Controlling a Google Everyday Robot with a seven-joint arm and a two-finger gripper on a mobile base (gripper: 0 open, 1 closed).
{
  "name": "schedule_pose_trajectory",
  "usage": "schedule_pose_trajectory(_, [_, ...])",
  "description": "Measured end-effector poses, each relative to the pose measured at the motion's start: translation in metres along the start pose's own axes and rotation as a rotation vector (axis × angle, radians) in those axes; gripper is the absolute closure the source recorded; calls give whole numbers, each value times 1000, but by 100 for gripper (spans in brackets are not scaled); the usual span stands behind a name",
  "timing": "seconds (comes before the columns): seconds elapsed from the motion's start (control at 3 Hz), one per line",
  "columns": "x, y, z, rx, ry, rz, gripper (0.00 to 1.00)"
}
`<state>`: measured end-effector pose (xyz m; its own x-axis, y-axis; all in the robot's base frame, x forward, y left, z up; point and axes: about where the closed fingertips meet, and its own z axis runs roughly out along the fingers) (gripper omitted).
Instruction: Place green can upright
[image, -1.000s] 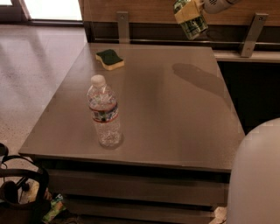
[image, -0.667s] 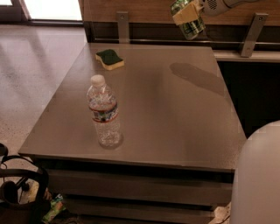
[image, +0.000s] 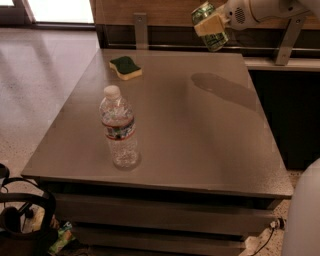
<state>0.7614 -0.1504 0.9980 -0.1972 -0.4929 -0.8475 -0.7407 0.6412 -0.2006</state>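
The green can (image: 212, 31) hangs in the air above the far right part of the grey table (image: 200, 150), tilted, with its shiny end up and to the left. My gripper (image: 211, 24) is shut on the green can around its middle, coming in from the upper right on a white arm (image: 260, 10). The can's shadow (image: 222, 89) lies on the table below it.
A clear plastic water bottle (image: 119, 128) stands upright at the table's front left. A green-and-yellow sponge (image: 125, 67) lies at the far left. A wooden wall with metal brackets (image: 140, 29) runs behind the table. A dark bag (image: 22, 220) sits on the floor at lower left.
The gripper with the green can has moved slightly down and to the left. The bottle and sponge have not moved.
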Motion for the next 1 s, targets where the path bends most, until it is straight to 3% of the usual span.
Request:
schedule_pose_trajectory(0.33, [1,2,5,-11,-24,5,100])
schedule_pose_trajectory(0.67, [1,3,15,-39,-122,12,100])
schedule_pose_trajectory(1.0, [10,11,22,-85,-267,36,100])
